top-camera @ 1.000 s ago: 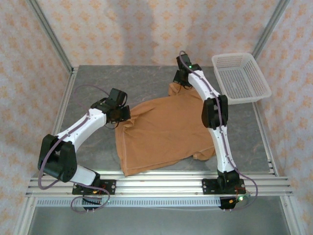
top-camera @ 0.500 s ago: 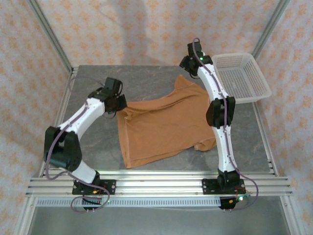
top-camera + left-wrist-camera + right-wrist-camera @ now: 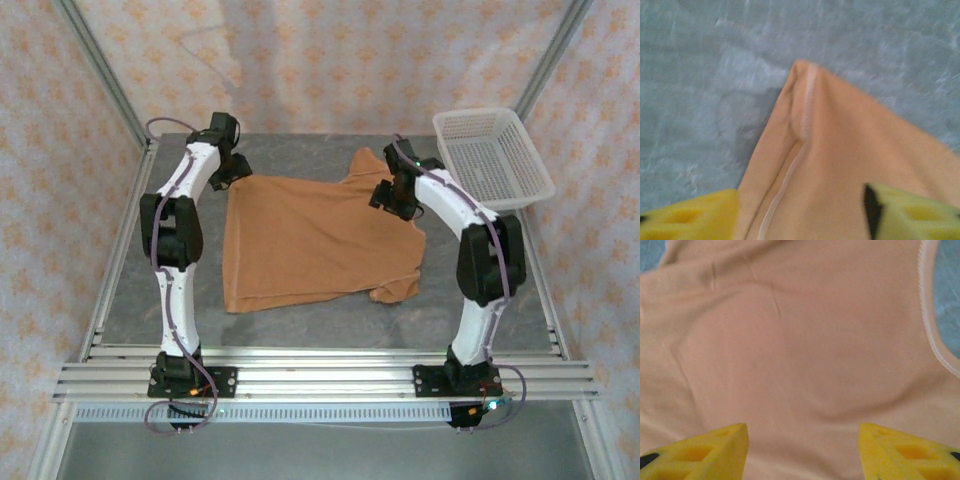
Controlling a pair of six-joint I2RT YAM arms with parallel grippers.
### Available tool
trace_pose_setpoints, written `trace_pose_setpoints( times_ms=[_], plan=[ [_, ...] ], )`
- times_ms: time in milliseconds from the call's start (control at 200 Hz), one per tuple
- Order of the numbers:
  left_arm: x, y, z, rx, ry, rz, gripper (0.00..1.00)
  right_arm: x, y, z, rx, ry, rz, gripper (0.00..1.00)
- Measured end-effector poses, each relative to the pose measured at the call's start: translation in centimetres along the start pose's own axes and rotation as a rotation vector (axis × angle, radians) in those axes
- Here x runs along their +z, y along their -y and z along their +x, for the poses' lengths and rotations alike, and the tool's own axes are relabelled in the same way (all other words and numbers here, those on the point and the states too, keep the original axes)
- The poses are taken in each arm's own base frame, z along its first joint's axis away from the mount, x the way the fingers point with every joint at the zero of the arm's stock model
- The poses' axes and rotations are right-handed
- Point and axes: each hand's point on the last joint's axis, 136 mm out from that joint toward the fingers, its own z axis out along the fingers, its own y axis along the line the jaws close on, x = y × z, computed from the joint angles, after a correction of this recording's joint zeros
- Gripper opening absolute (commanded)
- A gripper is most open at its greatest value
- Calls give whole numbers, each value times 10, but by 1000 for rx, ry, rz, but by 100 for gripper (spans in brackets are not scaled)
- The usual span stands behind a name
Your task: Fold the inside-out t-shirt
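- grey mottled table (image 3: pixel 300 150), flat
- tan inside-out t-shirt (image 3: pixel 310 240) lies spread mid-table, mostly flat, near-right sleeve bunched
- white mesh basket (image 3: pixel 492 160) sits at far right corner, apart from the shirt

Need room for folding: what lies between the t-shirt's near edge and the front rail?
Bare grey table, in the top view, between t-shirt and rail.

The top camera sits high behind the arm bases (image 3: pixel 185 378) and looks down and forward over the whole table (image 3: pixel 320 325) from well back. Each wrist camera looks past its own jaws from very close: the left at a seamed corner of the shirt (image 3: pixel 840 165) on the table, the right at cloth beside a hem. Both patches lie on the shirt seen from above.
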Motion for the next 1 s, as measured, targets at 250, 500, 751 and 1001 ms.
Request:
trace_pose_setpoints(
  times_ms=[250, 500, 751, 1001],
  plan=[
    [-84, -53, 108, 4, -20, 61, 49, -41, 46, 59, 0, 38, -16, 58],
    [-93, -99, 214, 30, -100, 73, 49, -40, 87, 135, 11, -34, 18, 56],
    [-66, -123, 280, 7, -222, 67, 49, -18, 114, 190, 46, -141, 62, 57],
    [-51, -113, 277, -23, -215, 106, 37, 4, 108, 189, 89, -140, 43, 53]
  ],
)
